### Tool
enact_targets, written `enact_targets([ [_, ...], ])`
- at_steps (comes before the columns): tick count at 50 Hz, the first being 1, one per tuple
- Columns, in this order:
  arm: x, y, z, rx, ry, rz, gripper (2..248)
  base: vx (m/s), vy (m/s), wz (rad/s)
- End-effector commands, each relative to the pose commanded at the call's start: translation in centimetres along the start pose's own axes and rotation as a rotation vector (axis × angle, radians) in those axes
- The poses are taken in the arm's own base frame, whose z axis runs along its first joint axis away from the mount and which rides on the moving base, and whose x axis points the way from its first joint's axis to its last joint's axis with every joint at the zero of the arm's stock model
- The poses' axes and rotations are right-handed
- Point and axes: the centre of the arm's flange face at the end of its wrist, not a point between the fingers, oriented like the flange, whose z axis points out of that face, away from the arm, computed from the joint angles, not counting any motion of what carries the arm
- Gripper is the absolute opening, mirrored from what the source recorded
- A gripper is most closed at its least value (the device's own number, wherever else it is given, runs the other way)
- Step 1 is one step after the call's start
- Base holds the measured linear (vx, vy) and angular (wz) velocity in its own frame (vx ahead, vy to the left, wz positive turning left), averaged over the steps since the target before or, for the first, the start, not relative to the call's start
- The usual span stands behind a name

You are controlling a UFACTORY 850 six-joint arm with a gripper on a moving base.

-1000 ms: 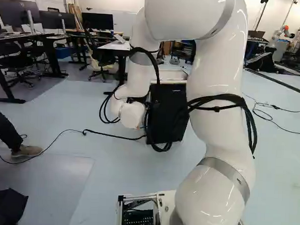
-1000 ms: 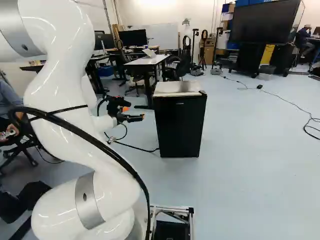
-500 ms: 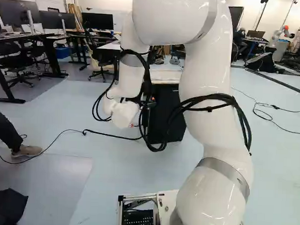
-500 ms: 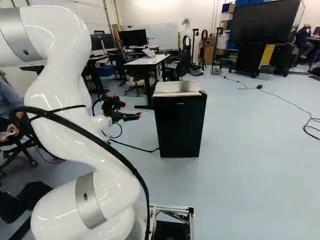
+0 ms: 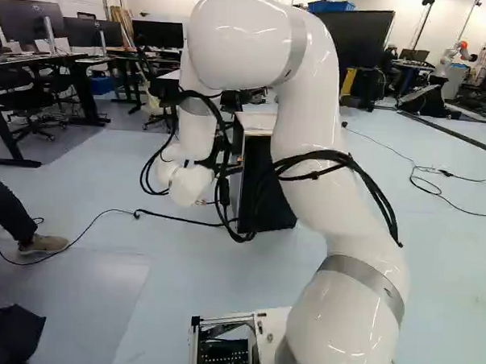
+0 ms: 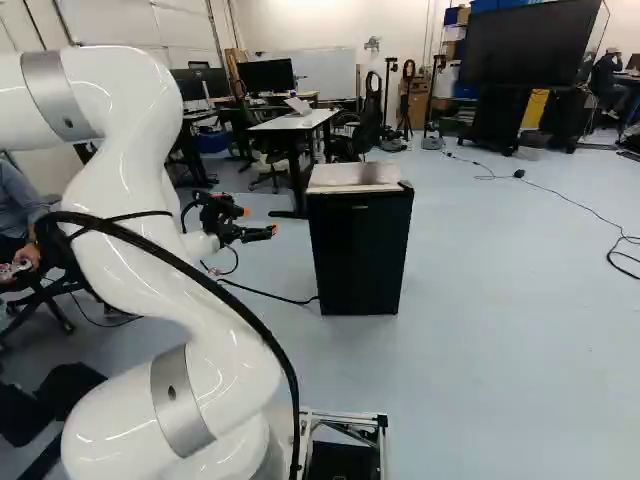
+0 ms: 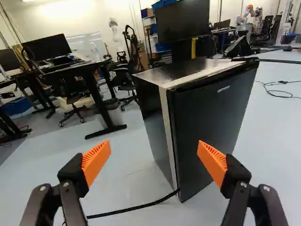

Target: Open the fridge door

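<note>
"My gripper?"
"Fingers wide apart; I see it left of the fridge in the right base view."
"Fridge door?"
"Closed, on the fridge standing on the floor."

The black two-finger gripper points rightward, its orange-padded fingertips parted. Right of it, well apart, stands the black mini fridge, upright, its door closed, its pale top above the fingertips' level. Below the gripper, a black cable crosses the floor toward the fridge's foot. Left of the gripper rises the white arm, a thick black hose along it. Beyond the gripper are a white-topped desk with an open laptop, a monitor and a whiteboard. Far beyond it, to the right, a large flat-screen display stands. Nearer than the gripper, and lower, sits a metal frame.
</note>
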Motion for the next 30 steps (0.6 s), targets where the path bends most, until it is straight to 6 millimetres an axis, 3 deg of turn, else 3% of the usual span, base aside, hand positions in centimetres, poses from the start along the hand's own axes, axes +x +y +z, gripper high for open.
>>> enact_targets([
  [30,-4.4,-4.7,5.0,-0.031,0.051,0.035,247,0.000,0.000,0.000],
])
